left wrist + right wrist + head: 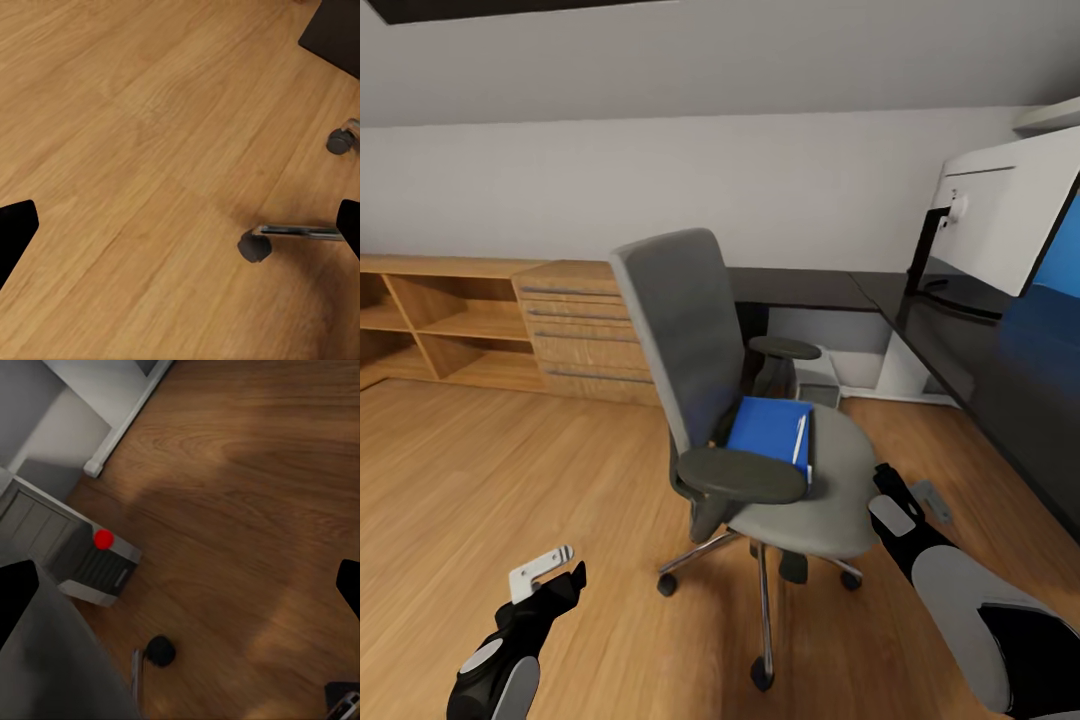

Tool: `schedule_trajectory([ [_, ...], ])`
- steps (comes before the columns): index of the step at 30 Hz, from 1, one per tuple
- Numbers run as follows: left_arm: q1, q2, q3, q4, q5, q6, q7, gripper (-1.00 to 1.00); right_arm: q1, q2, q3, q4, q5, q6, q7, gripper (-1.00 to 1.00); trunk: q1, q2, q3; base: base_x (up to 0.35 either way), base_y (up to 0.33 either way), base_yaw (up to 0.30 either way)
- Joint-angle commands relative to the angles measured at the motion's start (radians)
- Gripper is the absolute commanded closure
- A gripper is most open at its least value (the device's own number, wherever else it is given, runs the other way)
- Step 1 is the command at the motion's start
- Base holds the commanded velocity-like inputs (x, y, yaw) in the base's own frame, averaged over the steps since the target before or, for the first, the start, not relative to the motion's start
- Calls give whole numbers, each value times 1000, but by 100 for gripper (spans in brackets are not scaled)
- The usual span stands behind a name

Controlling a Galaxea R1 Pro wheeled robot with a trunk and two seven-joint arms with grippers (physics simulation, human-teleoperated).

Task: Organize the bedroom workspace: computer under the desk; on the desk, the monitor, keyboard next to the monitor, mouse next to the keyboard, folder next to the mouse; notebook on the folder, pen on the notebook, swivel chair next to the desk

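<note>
A: Where is the folder [768,428]?

B: It lies flat on the seat of the swivel chair [690,340], bright blue, with its white-and-black spine edge on the side toward the desk [960,355]. Its long axis runs roughly from one armrest toward the other.

A: What crowds it?

B: The near black armrest [742,474] sits between the camera and the folder and hides its front corner. The far armrest [785,348] stands beyond it. The tall grey back rises on the folder's left.

A: And farther out?

B: The desk's black top runs along the right, with the monitor [1010,215] on it, its white back partly turned toward the head camera. Under the desk, behind the chair, sits the computer [96,566]; the right wrist view shows its dark front panel with a red dot, which the head view does not. Light wooden cabinets [510,325] line the far wall.

A: The arms?

B: The left gripper [550,568] hangs low over the floor [470,470], left of the chair's base, fingers spread and empty. Its wrist view shows two castors [255,246] and a metal leg. The right gripper [920,495] hangs just beside the seat's right edge; its wrist view has the dark fingertips [15,592] wide apart at both edges with nothing between.
</note>
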Motion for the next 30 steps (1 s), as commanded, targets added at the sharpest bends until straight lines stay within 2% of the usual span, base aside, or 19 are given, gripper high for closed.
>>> schedule_trajectory([
  [1,-1,0,1,-1,10,3,6,-100,0,0,-1,-1,-6,-3,0,-100,0,0,-1,88,0,0],
  [6,-1,0,3,0,10,4,6,-100,0,1,-1,0,-8,2,0,-100,0,0,-1,27,0,0],
  [8,-1,0,3,-1,10,5,6,-100,0,2,-2,0,-14,44,1,-100,0,0,-1,4,0,0],
  [11,-1,0,3,0,10,5,6,-100,0,1,-5,-3,-50,132,15,-100,0,0,-1,1,0,0],
  [14,-1,0,3,0,10,5,6,-100,0,-4,-8,-4,-99,178,38,-100,0,0,-1,0,0,0],
  [18,-1,0,3,0,10,5,6,-100,0,-6,-6,-11,-120,188,57,-100,0,0,-1,0,0,0],
  [24,-1,0,3,0,10,6,6,-100,0,-6,-6,-35,-122,187,66,-100,0,0,-1,0,0,16],
  [30,-1,0,3,0,10,6,6,-100,0,-6,-6,-37,-121,187,66,-100,0,0,3,0,0,175],
])
